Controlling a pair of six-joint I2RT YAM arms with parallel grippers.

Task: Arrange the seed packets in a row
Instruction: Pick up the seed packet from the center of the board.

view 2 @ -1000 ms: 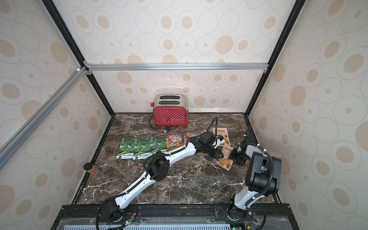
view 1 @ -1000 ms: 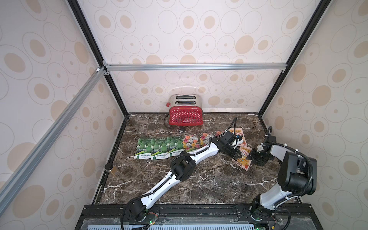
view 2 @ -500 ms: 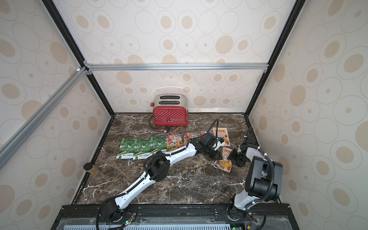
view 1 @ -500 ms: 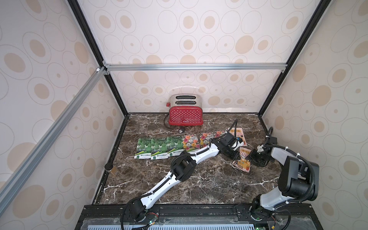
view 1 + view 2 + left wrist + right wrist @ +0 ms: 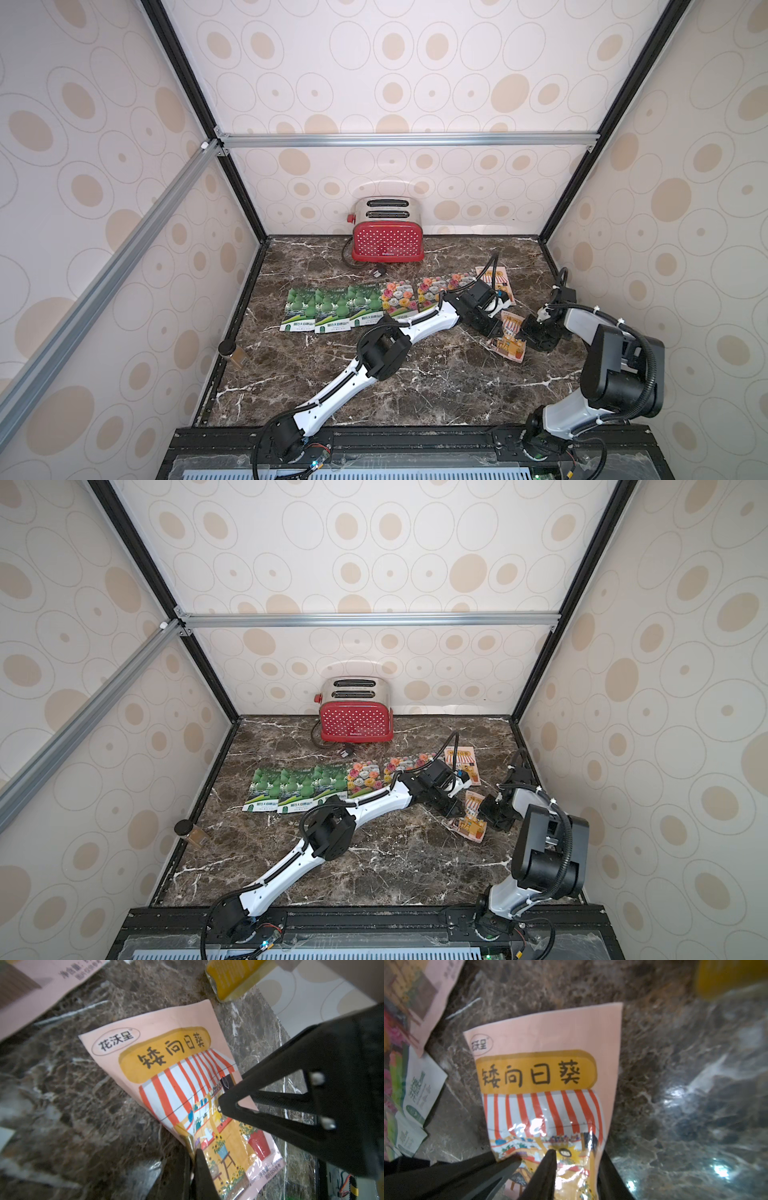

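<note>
We look down on a dark brown, white-veined marble tabletop (image 5: 415, 386); we take its far edge as 12 o'clock and the edge by the arm bases as 6. The long white-and-black left arm (image 5: 424, 324) stretches from 6 o'clock toward 3; the grey-and-black right arm (image 5: 615, 365) bends in from 4 o'clock to meet it. A red, white-dotted toaster with a chrome top (image 5: 387, 245) stands at 12 o'clock.

Flat glossy seed packets lie in a row from 9 o'clock toward 2: green gourd-print packets (image 5: 328, 309) with edges overlapping; then multicoloured flower-print packets (image 5: 398, 300), partly hidden by the left arm; then a pink striped-awning shop packet (image 5: 492, 276) at 2 o'clock. A second pink striped-awning shop packet (image 5: 510, 343) sits askew at 3 o'clock, out of the row, between the two arms.

In the left wrist view the left jaws are pressed together on one long edge of that packet (image 5: 166, 1076), the foil pinched between them. The right jaws straddle its other long edge; one finger (image 5: 546, 1174) lies over the printed face, the other beyond the edge; we cannot tell whether they clamp it.

A small glass jar with a dark lid (image 5: 232, 353) rests at 8 o'clock by the tabletop's edge, well apart from the packets.
</note>
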